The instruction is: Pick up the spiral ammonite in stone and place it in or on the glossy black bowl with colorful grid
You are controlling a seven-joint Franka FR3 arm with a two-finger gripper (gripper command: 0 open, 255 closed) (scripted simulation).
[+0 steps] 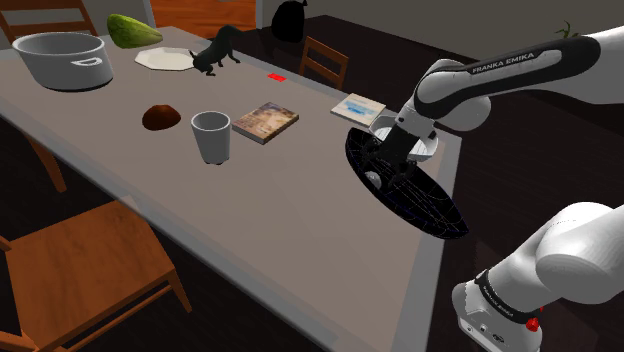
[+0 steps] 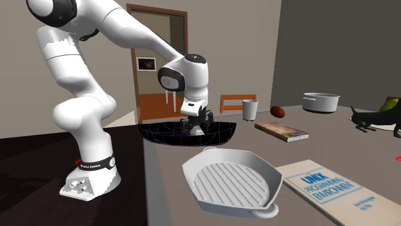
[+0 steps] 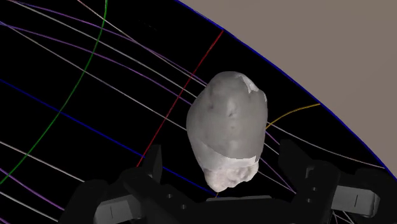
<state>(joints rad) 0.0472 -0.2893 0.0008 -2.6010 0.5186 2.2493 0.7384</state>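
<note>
Ammonite (image 3: 229, 127), a pale grey lump, sits inside the black bowl (image 3: 63, 146) with coloured grid lines; my gripper (image 3: 222, 153) stands wide open around it, holding nothing.

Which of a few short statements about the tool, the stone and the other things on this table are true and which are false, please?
1. The tool is open, clear of the grey stone. True.
2. The white cup lies tipped over. False: it stands upright on the table.
3. The grey stone is inside the black bowl. True.
4. The grill pan sits in the black bowl. False: it stands on the table beside it.
</note>
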